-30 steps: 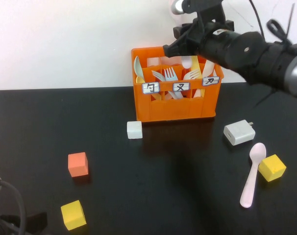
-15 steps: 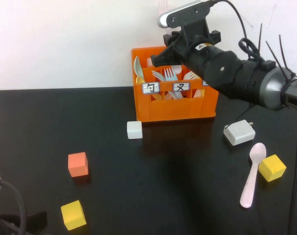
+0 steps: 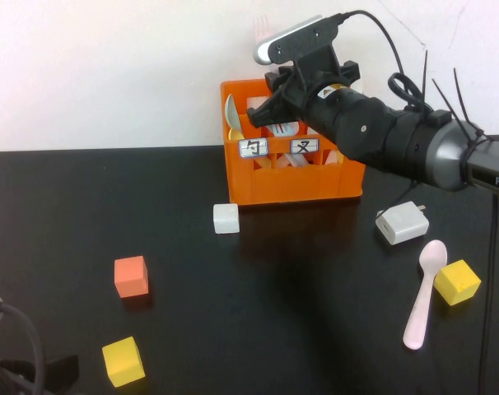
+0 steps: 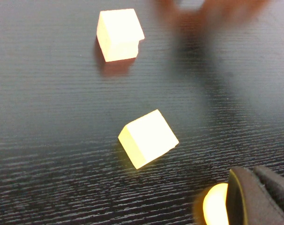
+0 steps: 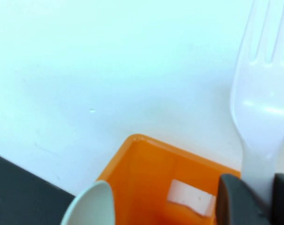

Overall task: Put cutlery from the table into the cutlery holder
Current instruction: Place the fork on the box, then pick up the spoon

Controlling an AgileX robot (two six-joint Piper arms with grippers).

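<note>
Right gripper point(image 5: 258, 197) above orange cutlery holder point(image 3: 292, 183), over its left rear part, fingers pinching white fork point(image 5: 266, 101) by handle (tines pointing up against wall). Pink spoon point(image 3: 423, 293) on table right of holder and nearer the camera, well apart from the claw. Left gripper point(image 4: 254, 199) low at near left, far from holder; it is shut and empty.

Black table point(image 3: 85, 206), white wall point(image 3: 101, 66)
</note>
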